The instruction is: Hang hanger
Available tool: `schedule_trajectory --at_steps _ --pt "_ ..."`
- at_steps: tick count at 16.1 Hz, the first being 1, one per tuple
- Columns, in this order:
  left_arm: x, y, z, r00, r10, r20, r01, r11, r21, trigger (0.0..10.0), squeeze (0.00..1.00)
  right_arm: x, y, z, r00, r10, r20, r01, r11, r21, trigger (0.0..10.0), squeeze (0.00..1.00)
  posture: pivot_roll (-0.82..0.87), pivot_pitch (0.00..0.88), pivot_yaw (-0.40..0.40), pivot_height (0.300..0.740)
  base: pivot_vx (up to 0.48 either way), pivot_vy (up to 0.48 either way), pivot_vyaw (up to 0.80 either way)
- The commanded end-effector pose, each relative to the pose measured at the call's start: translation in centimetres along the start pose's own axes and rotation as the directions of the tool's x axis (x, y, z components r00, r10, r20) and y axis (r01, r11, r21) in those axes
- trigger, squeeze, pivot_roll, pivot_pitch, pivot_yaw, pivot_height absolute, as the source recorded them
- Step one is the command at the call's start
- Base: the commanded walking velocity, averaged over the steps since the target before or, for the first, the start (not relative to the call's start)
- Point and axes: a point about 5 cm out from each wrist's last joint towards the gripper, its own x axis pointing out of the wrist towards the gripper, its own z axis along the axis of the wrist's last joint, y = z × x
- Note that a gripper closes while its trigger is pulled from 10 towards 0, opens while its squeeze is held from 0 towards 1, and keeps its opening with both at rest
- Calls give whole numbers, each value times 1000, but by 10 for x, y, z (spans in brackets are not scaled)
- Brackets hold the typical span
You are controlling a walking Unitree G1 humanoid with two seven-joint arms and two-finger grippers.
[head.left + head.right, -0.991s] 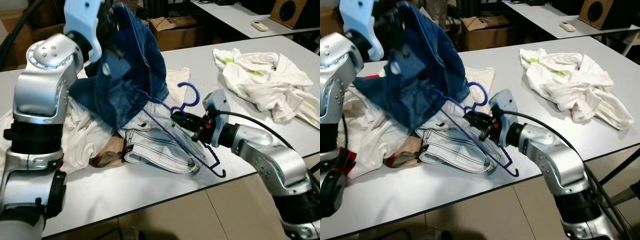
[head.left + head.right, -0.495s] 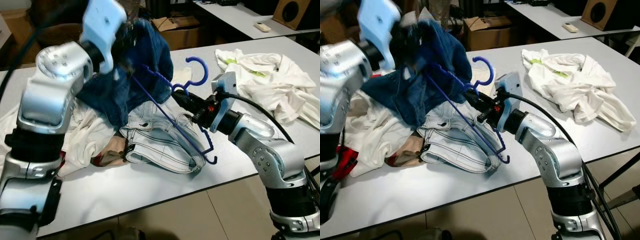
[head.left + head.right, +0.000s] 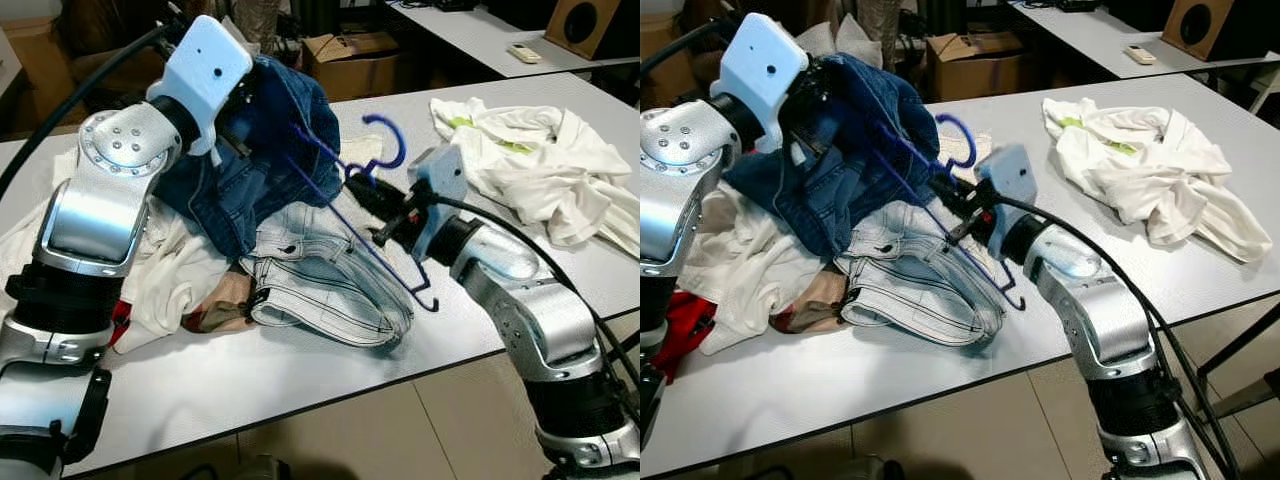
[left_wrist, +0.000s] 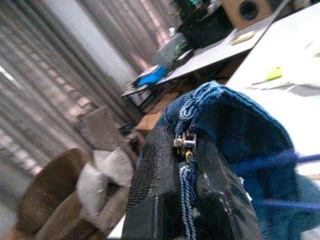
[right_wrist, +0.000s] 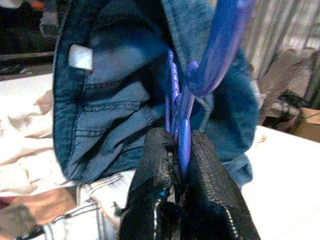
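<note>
A blue plastic hanger (image 3: 385, 119) is tilted over the table, hook up, with one arm reaching into a dark blue denim garment (image 3: 270, 150). My right gripper (image 3: 365, 190) is shut on the hanger just below its hook; its black fingers (image 5: 155, 170) pinch the blue plastic (image 5: 184, 140). My left gripper (image 4: 187, 165) is shut on a seam of the denim garment (image 4: 240, 135) and holds it up above the table. Under both lies a pair of light blue jeans (image 3: 330, 290).
A crumpled white shirt (image 3: 530, 160) lies on the right of the grey table (image 3: 300, 370). A pile of white and red clothes (image 3: 170, 280) sits at the left. Behind the table are a cardboard box (image 3: 350, 60), another table with a remote (image 3: 525, 52), and a speaker (image 3: 580, 20).
My right gripper has lifted the hanger off the light jeans and pushed its arm into the dark denim. My left arm has swung and lowered, bringing the garment toward the hanger.
</note>
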Motion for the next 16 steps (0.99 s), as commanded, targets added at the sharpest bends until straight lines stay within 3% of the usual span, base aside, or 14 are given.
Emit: schedule_trajectory --at_steps 1,3,5,7,9,11,13,16 --pt "-4 13 -7 996 77 -34 -75 996 54 0 0 -7 -1 6 996 -65 56 63 997 38 10000 0 -29 0 43 740 0 0 0" --pt "-5 17 -11 994 86 -60 -79 991 105 0 0 -11 -6 11 985 -135 112 118 982 144 10000 0 -27 0 44 740 0 0 0" --pt "-7 22 -17 990 109 -87 -97 987 130 0 0 -14 -15 11 976 -185 112 167 974 151 10000 0 -30 0 49 740 0 0 0" --pt "-8 25 -19 990 111 -85 -102 989 103 0 0 -17 -19 12 973 -203 113 185 971 154 10000 0 -31 0 50 740 0 0 0" --pt "-6 7 -11 1000 -17 -12 18 999 33 0 0 -13 -11 3 993 -105 54 96 983 159 10000 0 -29 0 49 740 0 0 0" --pt "-5 -4 -5 998 -62 27 63 997 -38 0 0 -8 1 -13 999 -15 -39 20 989 147 10000 0 -30 0 47 740 0 0 0" --pt "-5 -11 -7 995 -104 9 104 992 -74 0 0 -4 5 -22 997 8 -71 3 987 161 10000 0 -26 0 45 740 0 0 0" --pt "-23 -21 -22 956 -282 -76 269 952 -143 0 0 10 -5 -7 999 -46 -2 45 982 184 10000 0 -23 0 42 740 0 0 0"
